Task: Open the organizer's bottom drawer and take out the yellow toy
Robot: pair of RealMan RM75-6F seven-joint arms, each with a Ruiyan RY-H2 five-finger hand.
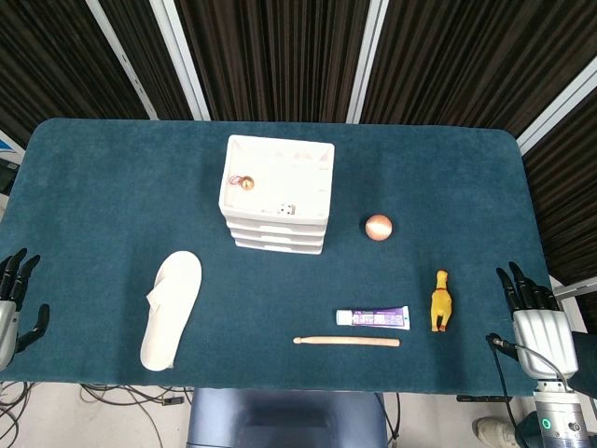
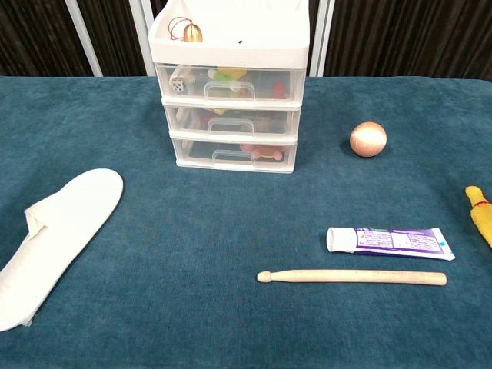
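The table (image 1: 112, 168) is carrying the organizer (image 1: 276, 191) at its middle back, with every drawer sitting shut. The bottom drawer (image 2: 233, 154) is showing pinkish contents; no yellow toy is plainly visible inside it. A yellow toy (image 1: 441, 301) is already lying right of the organizer, nearer the front edge. The left hand (image 1: 15, 301) and right hand (image 1: 528, 303) are resting wide and empty at the table's sides. Judging by this, opening has not begun; reaching for the drawer handle comes next.
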